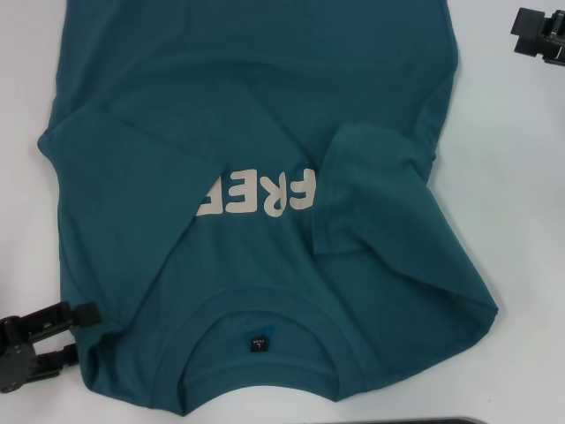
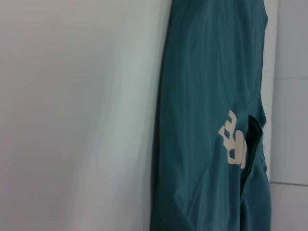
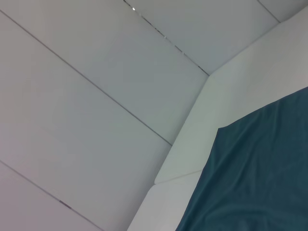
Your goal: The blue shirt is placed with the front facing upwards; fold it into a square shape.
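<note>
From the head camera, I see the dark teal-blue cotton T-shirt [image 1: 265, 132] lying face up on the white counter [image 1: 521, 177], its ribbed collar nearest me and the hem running out of view on the far side. Both short sleeves are folded inward over the chest, the left one partly covering the end of the cream "FREE" lettering [image 1: 256, 194]. My left hand [image 1: 40, 340] sits low at the shirt's collar-side corner, just beside the shoulder edge; its fingers are spread open. My right hand [image 1: 540, 34] hangs well away from the shirt's far right side, and its opening I cannot tell.

The left wrist camera shows the shirt's long side edge and lettering [image 2: 233, 144] against bare counter.

The right wrist camera shows only a shirt corner [image 3: 260, 173] on the counter.

I judge the sleeve folds done; next I must grip both collar-side corners and carry them toward the hem.
</note>
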Available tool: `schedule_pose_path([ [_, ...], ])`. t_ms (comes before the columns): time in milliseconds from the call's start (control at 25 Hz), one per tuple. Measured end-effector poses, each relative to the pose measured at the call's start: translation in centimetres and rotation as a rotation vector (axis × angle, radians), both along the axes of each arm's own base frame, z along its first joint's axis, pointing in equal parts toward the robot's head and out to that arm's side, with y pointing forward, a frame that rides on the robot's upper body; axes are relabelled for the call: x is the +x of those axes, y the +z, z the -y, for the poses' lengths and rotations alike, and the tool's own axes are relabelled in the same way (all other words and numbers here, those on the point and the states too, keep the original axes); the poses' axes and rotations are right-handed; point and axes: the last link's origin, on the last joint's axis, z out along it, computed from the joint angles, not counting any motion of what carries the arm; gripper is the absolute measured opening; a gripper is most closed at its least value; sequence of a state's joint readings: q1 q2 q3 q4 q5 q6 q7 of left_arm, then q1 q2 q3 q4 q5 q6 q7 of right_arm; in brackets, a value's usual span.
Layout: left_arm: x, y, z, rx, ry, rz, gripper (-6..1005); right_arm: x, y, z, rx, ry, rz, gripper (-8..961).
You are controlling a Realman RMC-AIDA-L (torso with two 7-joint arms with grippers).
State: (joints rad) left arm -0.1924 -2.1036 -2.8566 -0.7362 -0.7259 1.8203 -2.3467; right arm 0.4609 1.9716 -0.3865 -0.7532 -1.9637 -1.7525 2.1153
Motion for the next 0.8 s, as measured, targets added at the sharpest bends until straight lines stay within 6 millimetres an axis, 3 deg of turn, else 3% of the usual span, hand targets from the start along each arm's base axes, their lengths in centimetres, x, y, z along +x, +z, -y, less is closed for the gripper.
schedule_pose_path([
  [800,0.04,-0.48,0.22,-0.011,0.006,0.003,933,-0.1,0.02,-0.11,-0.001,0.0,-0.002,909],
])
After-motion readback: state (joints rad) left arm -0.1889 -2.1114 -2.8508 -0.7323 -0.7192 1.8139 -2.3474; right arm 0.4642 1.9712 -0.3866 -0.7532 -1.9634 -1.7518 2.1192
